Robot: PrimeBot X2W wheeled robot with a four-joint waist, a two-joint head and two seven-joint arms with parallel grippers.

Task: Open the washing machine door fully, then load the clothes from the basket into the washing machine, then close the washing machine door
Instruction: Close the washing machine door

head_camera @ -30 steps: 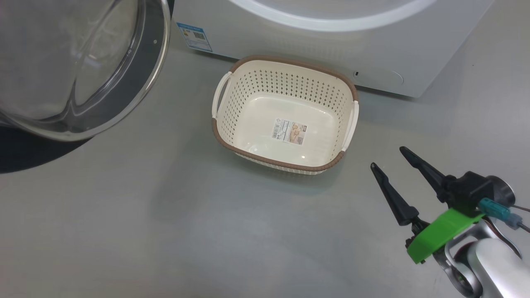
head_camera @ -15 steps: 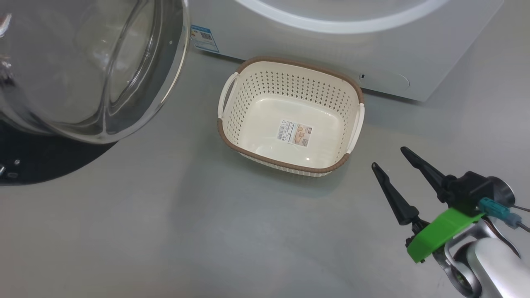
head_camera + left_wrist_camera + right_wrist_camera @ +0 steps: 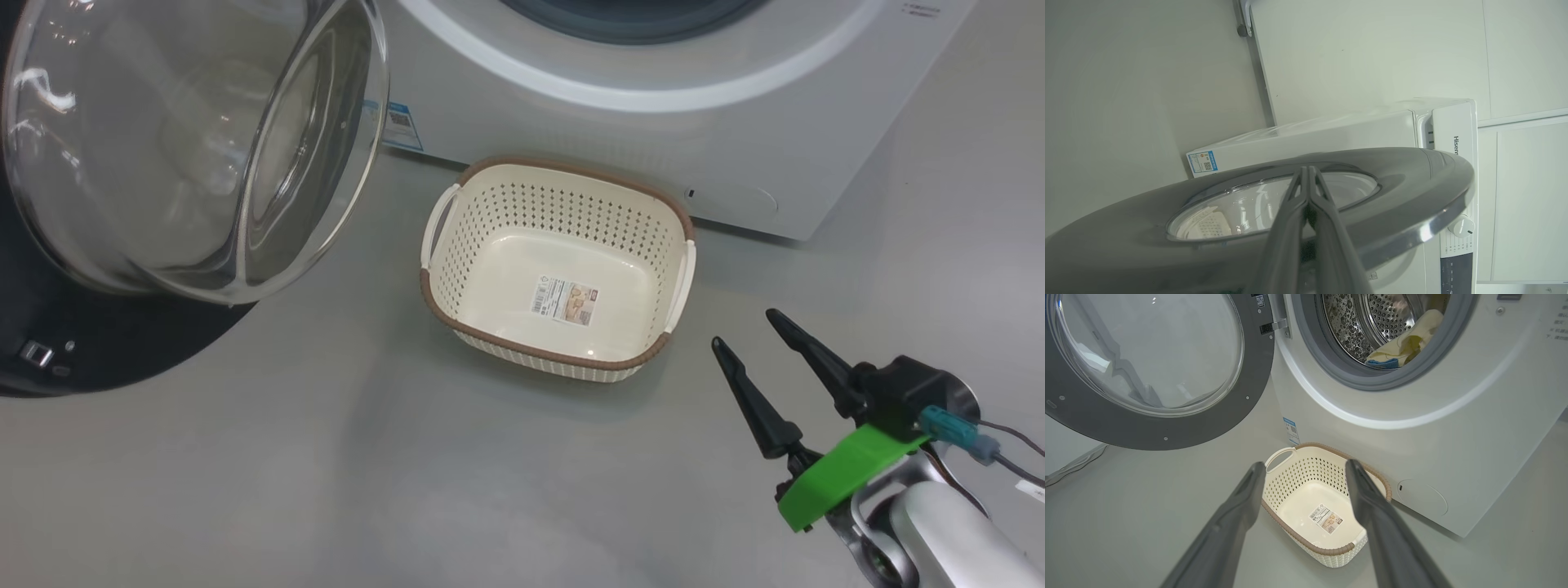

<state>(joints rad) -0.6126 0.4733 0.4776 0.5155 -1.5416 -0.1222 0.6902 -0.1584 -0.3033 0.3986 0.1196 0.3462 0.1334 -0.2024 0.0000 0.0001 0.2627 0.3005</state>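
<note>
Far left, head view: washing machine door (image 3: 188, 147) stands swung wide open, its glass bowl bulging toward the cam, black ring below it, all hanging over the grey floor (image 3: 326, 474). In the left wrist view the left gripper (image 3: 1306, 171) lies across the door's outer face w/ tips over the glass. Its jaws are clenched tip to tip. Can't tell if they touch the door.

Centre: basket (image 3: 563, 208) sits upright on the floor just in front of the washing machine (image 3: 653, 139), near the lower corner w/ the blue sticker (image 3: 400, 122). Its bare bottom shows the label (image 3: 563, 298), w/ white handles at both ends.

Above it, right wrist view: the steel drum (image 3: 1372, 318) is open to view. The clothes (image 3: 1404, 343) lie inside at the lower right of the opening, pale yellow, w/ a blue piece (image 3: 1384, 362) at the front by the grey gasket (image 3: 1331, 367).

Right: right gripper (image 3: 744, 328) hovers over the floor just right of the basket, apart from it, fingers pointing toward the machine. Jaws released, spread wide.
</note>
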